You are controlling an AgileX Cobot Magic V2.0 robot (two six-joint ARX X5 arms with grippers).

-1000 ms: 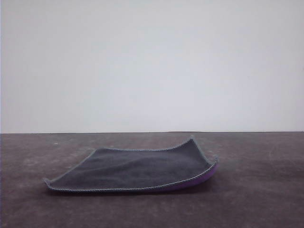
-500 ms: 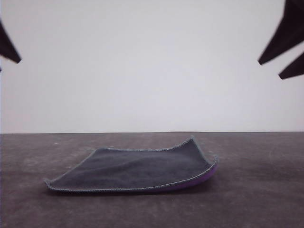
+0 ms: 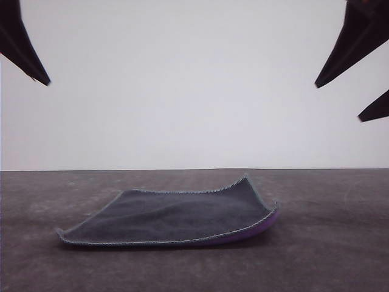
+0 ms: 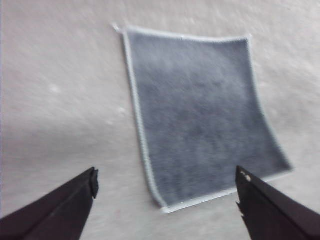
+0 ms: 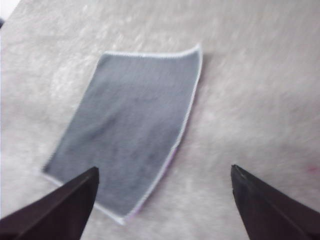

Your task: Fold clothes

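Observation:
The clothes are one small square cloth (image 3: 176, 216), dark grey side up, lying on the table's middle; purple shows under its raised right edge (image 3: 267, 224). My left gripper (image 4: 166, 174) hangs open high above the cloth's left side, one dark finger (image 3: 24, 45) showing at the front view's top left. My right gripper (image 3: 338, 102) hangs open high at the top right, both fingers spread. Seen from above, the cloth (image 4: 200, 110) lies flat with pale stitched edging. In the right wrist view the cloth (image 5: 135, 130) lies below the open gripper (image 5: 164, 170). Neither gripper touches it.
The table (image 3: 328, 255) is a dark, mottled surface stretching wide on both sides of the cloth. A plain white wall (image 3: 194, 85) stands behind its far edge.
Both grippers have come into the front view from the upper corners and moved down and inward. The cloth has not moved.

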